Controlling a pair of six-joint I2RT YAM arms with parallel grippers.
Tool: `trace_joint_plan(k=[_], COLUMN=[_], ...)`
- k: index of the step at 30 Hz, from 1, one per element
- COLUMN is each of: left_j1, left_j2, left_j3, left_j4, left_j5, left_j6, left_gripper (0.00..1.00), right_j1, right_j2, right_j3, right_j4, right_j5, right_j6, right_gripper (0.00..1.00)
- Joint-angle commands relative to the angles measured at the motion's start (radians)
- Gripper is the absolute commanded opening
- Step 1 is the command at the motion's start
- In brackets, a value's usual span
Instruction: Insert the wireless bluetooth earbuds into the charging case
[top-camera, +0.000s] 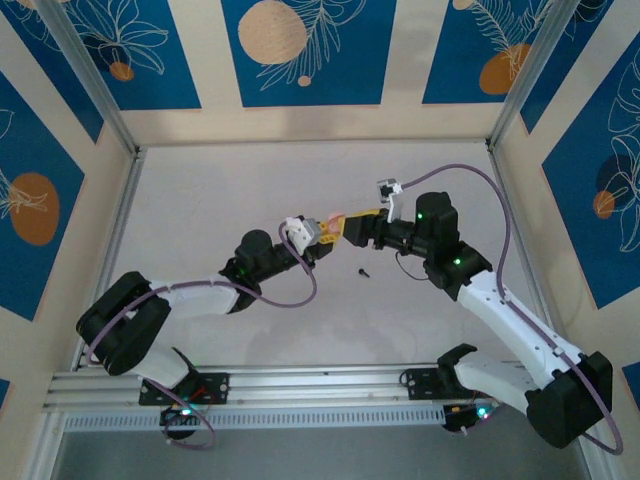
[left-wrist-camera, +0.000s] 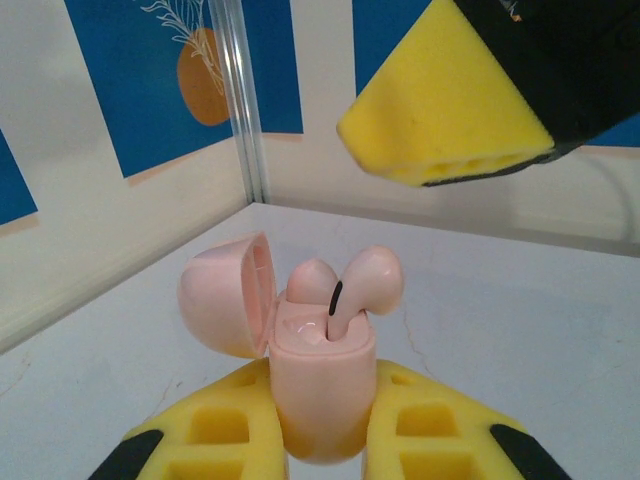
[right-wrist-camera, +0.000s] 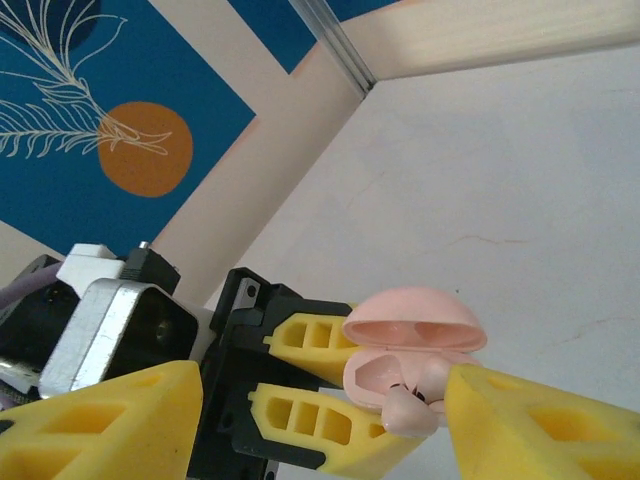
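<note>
The charging case (left-wrist-camera: 325, 390) is pale pink, with its lid (left-wrist-camera: 225, 305) swung open to the left. My left gripper (left-wrist-camera: 322, 430) is shut on the case body and holds it upright above the table. One pink earbud (left-wrist-camera: 312, 280) sits low in its slot. The other earbud (left-wrist-camera: 372, 280) stands higher, its stem in the slot and tilted right. My right gripper (right-wrist-camera: 322, 375) is open, its yellow fingers (right-wrist-camera: 540, 430) spread above the case (right-wrist-camera: 410, 360), one tip clear above the raised earbud (right-wrist-camera: 410, 410). From above, the two grippers (top-camera: 325, 238) (top-camera: 352, 228) meet at mid-table.
A tiny black bit (top-camera: 363, 270) lies on the white table (top-camera: 220, 190) just in front of the grippers. Metal frame posts (top-camera: 100, 100) and blue patterned walls close the table in on three sides. Bare tabletop spreads all round the arms.
</note>
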Motion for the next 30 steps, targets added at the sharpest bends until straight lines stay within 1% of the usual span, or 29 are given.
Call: trace_joint_plan(k=[1,5,8,10,13,16,19,22,30], left_j1=[-0.014,-0.013,-0.014,-0.014,-0.014,-0.013,-0.014,-0.014,-0.014], left_j2=[-0.034,-0.037,-0.037,-0.038,-0.038,-0.038,-0.04,-0.045,-0.054], left_j3=[-0.005,-0.007,-0.008,-0.008,-0.007,-0.007,-0.007,-0.008,-0.014], left_j4=[0.051,0.052,0.052,0.053,0.053,0.058,0.057,0.055,0.046], left_j5=[-0.004,0.004,0.004,0.006,0.011,0.017,0.02,0.021,0.019], left_j6=[0.029,0.032,0.031,0.03,0.03,0.03,0.03,0.03,0.035], left_gripper=[0.13,0.13,0.14,0.14,0.13,0.13,0.13,0.13,0.13], right_j1=[-0.028,-0.07,-0.083,-0.09,-0.107,-0.129,-0.135,-0.135,-0.127], right_j2=[-0.018,-0.024,-0.02,-0.016,-0.008,0.02,0.052,0.074,0.125], right_j3=[0.035,0.038,0.036,0.036,0.037,0.046,0.043,0.037,0.045], right_j4=[-0.083,-0.111,-0.118,-0.129,-0.156,-0.182,-0.165,-0.126,-0.065], right_j5=[-0.045,-0.124,-0.171,-0.188,-0.169,-0.169,-0.181,-0.196,-0.248], right_j6=[-0.016,-0.004,-0.002,-0.001,0.025,0.056,0.079,0.101,0.126], right_gripper=[0.65,0.59,0.54,0.47,0.36,0.28,0.24,0.22,0.2])
